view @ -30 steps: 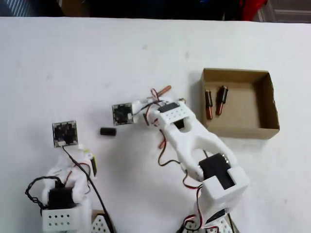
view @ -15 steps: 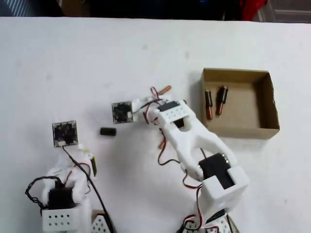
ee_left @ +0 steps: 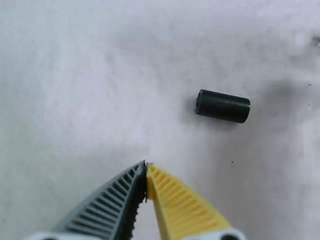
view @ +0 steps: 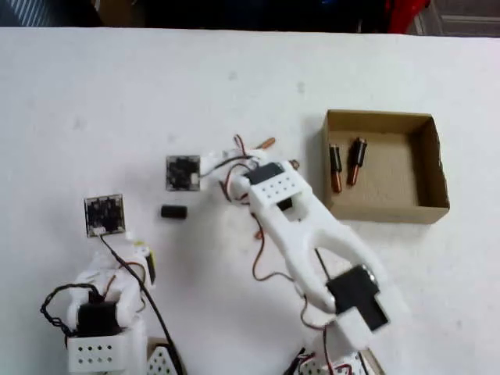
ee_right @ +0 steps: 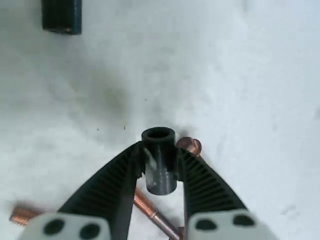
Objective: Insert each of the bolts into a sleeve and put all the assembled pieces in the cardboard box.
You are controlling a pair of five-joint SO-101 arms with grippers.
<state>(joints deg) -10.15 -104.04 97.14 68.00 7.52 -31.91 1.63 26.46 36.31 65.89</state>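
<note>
My right gripper (ee_right: 159,151) is shut on a black sleeve (ee_right: 160,170), held upright with its bore facing the camera. Just beyond it a copper bolt (ee_right: 150,212) lies on the white table, its head (ee_right: 190,146) beside the sleeve. In the high view the right arm (view: 273,187) stands left of the cardboard box (view: 426,160), with a bolt (view: 264,144) just beyond it. A second black sleeve (view: 173,211) (ee_left: 222,105) lies loose on the table. My left gripper (ee_left: 146,172) is shut and empty, a short way from that sleeve, near the front left (view: 147,264).
Two assembled pieces (view: 334,168) (view: 356,160) lie in the left part of the box. Another copper bolt end (ee_right: 22,214) shows at the edge of the right wrist view. Loose servo wires (view: 262,258) trail beside the right arm. White table stretches beyond and to the left.
The right arm has swung a little to the left and away from the front edge, carrying its wrist camera board with it. The left arm and the loose sleeve have stayed put.
</note>
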